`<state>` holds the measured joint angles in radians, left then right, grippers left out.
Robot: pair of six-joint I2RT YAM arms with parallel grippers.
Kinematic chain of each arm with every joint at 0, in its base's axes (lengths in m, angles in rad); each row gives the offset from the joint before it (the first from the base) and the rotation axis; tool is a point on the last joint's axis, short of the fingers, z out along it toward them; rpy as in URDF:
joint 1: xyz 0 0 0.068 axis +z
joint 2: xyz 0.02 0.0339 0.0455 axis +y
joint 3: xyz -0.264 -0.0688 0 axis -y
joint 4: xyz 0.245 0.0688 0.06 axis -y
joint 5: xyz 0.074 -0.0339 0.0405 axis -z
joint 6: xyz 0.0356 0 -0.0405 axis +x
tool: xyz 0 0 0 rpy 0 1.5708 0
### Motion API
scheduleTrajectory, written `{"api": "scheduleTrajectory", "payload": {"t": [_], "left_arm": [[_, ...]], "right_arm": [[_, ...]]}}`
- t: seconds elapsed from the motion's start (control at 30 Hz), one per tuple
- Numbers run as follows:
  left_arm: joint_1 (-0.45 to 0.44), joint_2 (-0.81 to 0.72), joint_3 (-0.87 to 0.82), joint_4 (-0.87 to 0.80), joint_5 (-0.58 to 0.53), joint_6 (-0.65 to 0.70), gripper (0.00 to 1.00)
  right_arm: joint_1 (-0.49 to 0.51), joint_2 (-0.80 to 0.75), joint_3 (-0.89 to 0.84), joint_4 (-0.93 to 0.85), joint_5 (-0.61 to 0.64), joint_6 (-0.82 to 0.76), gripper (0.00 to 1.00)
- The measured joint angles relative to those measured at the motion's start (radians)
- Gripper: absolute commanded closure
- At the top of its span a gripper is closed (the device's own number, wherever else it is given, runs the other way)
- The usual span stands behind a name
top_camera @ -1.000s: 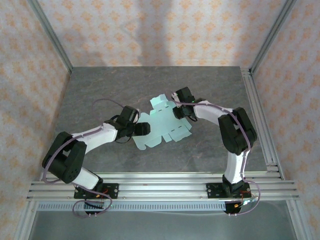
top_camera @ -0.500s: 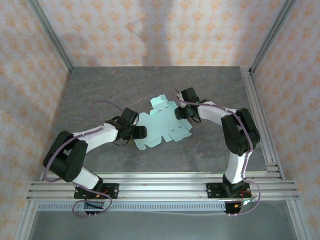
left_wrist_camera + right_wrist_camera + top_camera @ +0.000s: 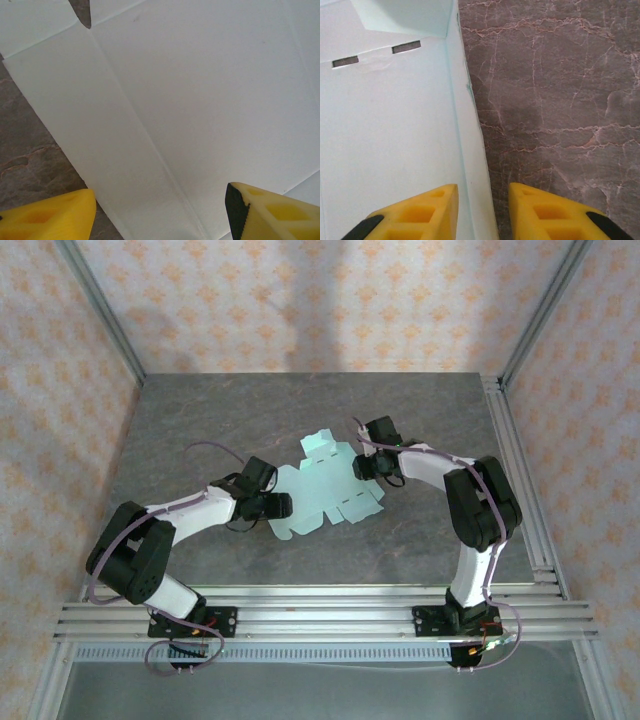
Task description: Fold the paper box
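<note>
Mid-bench [image 3: 250,410], between the two arms: pale mint paper box [image 3: 325,490] lying as a flat die-cut sheet. Reaches low from the left with left hand [image 3: 283,505], fingers spread wide above a creased panel. Hovers at the sheet's right edge with right hand [image 3: 365,468], fingers narrowly apart, straddling that edge.

Dark veined stone-look table [image 3: 200,430], peach patterned walls [image 3: 300,300]; aluminium frame rails [image 3: 320,608]

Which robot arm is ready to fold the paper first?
Probably right: the right gripper straddles the side edge of the paper box, fingers fairly close. The left gripper hangs wide open over flat card.
</note>
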<state>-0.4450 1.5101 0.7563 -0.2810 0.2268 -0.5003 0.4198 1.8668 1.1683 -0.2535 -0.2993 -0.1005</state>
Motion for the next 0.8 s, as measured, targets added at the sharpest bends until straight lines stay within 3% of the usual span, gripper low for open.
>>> {"api": "scheduleTrajectory", "payload": {"t": [0.33, 0.6, 0.8], "left_arm": [[0.0, 0.0, 0.0, 0.0, 0.0, 0.0, 0.3], [0.0, 0.0, 0.0, -0.005, 0.0, 0.0, 0.3], [0.0, -0.006, 0.0, -0.018, 0.0, -0.001, 0.29]], "right_arm": [[0.0, 0.0, -0.031, 0.022, -0.012, 0.0, 0.73], [0.0, 0.0, -0.044, 0.047, -0.016, -0.001, 0.98], [0.0, -0.002, -0.052, 0.068, -0.016, -0.005, 1.0]]}}
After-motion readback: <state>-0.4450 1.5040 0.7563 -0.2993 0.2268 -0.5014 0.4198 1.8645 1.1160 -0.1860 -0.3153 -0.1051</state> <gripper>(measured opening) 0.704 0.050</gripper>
